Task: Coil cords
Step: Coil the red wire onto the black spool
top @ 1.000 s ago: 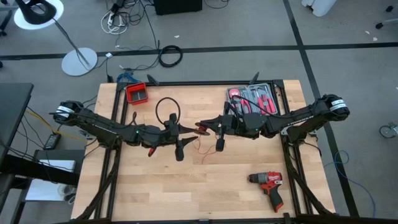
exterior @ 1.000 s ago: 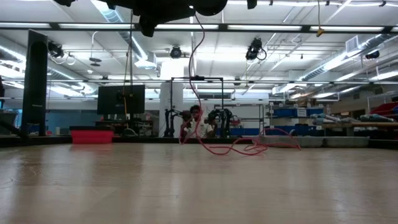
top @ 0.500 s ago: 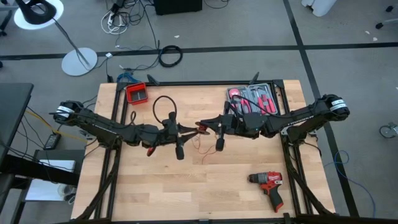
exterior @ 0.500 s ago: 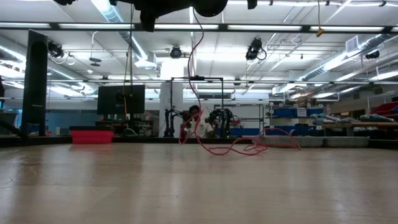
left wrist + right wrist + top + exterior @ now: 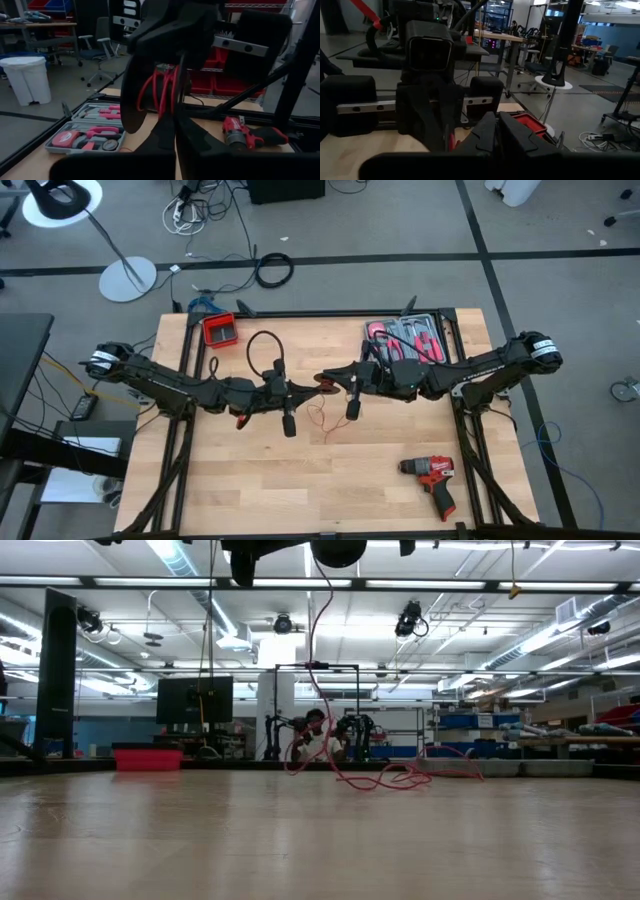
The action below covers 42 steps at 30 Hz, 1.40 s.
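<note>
Both grippers are met nose to nose above the middle of the table (image 5: 400, 500), with the cords (image 5: 318, 416) strung between and below them. The left gripper (image 5: 301, 390) is seen with its fingers pressed together, apparently on the rim of the dark spool with the red loops wound around it at the meeting point — in the left wrist view those loops (image 5: 159, 92) sit right at its closed tips. The right gripper (image 5: 322, 382) is also nearly closed; whether it pinches the wire cannot be told. A black loop (image 5: 262, 352) arcs up behind the left gripper, and a thin red strand trails down onto the wood, visible in the low view as a tangle (image 5: 372, 778) lying on the table.

The risk is judged to lie in the handover: if the right fingers are eased apart before the left grip is firm, the gathered turns could spring open and the coil be lost. The trailing strand could also be snagged under an arm, and the two grippers — nearly touching — could be knocked together.
</note>
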Each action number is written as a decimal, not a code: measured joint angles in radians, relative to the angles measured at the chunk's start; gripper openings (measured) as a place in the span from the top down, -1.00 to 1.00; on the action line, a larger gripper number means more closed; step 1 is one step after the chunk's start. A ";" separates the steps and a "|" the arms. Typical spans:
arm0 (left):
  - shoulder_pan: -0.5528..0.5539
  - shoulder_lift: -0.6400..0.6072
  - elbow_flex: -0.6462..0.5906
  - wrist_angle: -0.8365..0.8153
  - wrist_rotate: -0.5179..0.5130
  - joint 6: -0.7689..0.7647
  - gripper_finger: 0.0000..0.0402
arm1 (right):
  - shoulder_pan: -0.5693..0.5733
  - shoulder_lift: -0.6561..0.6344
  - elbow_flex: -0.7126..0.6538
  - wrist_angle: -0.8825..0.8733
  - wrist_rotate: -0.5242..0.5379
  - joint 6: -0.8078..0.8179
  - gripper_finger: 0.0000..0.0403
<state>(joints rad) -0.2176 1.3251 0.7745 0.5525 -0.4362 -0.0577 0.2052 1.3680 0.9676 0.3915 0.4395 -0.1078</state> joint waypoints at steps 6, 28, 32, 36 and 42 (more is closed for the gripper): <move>0.001 0.000 0.004 -0.005 -0.004 0.002 1.00 | 0.020 -0.032 -0.002 0.014 0.009 -0.026 0.67; 0.015 -0.001 0.003 -0.079 0.199 0.049 1.00 | 0.022 -0.145 -0.003 -0.465 -0.061 0.055 0.52; 0.031 -0.001 0.002 -0.097 0.228 0.027 1.00 | 0.021 -0.142 -0.003 -0.494 -0.069 0.055 0.52; 0.047 -0.001 0.002 -0.117 0.235 0.027 1.00 | 0.021 -0.142 -0.003 -0.520 -0.069 0.055 0.52; 0.071 -0.001 0.002 -0.121 0.293 0.024 1.00 | 0.013 -0.142 -0.003 -0.501 -0.077 0.055 0.52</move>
<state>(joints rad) -0.1467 1.3243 0.7764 0.4316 -0.1432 -0.0341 0.2185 1.2258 0.9649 -0.1092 0.3627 -0.0528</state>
